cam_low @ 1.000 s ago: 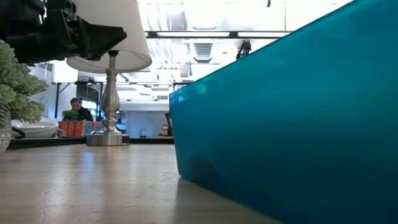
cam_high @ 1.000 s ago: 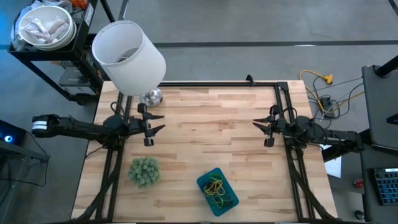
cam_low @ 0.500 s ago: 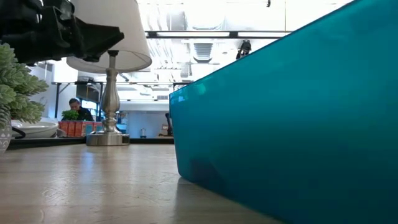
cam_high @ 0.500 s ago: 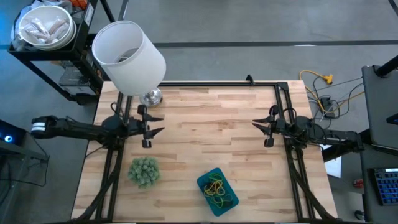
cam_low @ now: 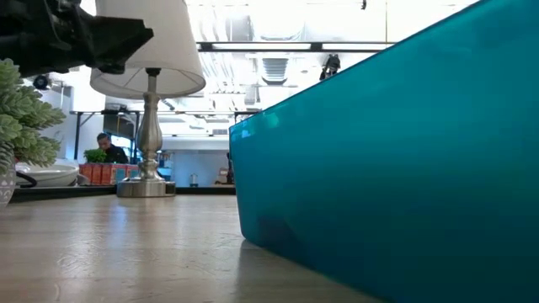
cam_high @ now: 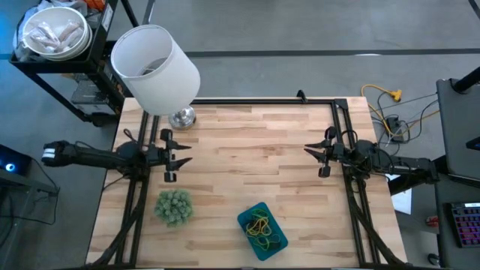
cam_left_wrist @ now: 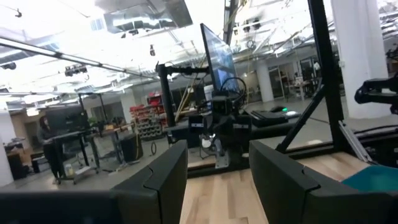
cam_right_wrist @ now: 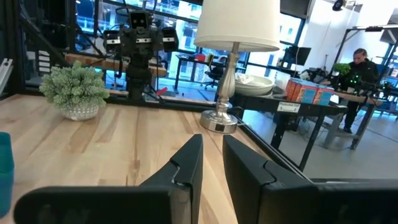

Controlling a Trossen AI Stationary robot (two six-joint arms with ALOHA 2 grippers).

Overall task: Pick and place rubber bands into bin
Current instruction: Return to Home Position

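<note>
High view, edges: the left end effector (cam_high: 180,154) hangs over the left edge of the table (cam_high: 255,142) and the right end effector (cam_high: 311,154) over the right edge. Bare wood lies open between them.
High view, bin: the bin (cam_high: 244,220) sits near the front edge, well apart from both end effectors. The rubber bands (cam_high: 260,225) lie tangled inside it.
High view, neighbours: a lamp (cam_high: 155,67) stands at the back left corner, and a fuzzy green plant (cam_high: 174,206) stands near the bin on its left.
Low view, bin: its teal wall (cam_low: 379,168) fills the right half, cut off by the frame, and hides the bands.
Low view, left end effector: it shows as a dark shape (cam_low: 84,38) high up by the lamp (cam_low: 147,50), with its fingers hard to make out.
Left wrist view: the fingers (cam_left_wrist: 165,180) stand partly open with nothing between them. Only a cut-off corner of the bin (cam_left_wrist: 373,177) shows.
Right wrist view: the fingers (cam_right_wrist: 186,162) leave a narrow gap and grip nothing. Only a sliver of the bin (cam_right_wrist: 5,155) shows.
</note>
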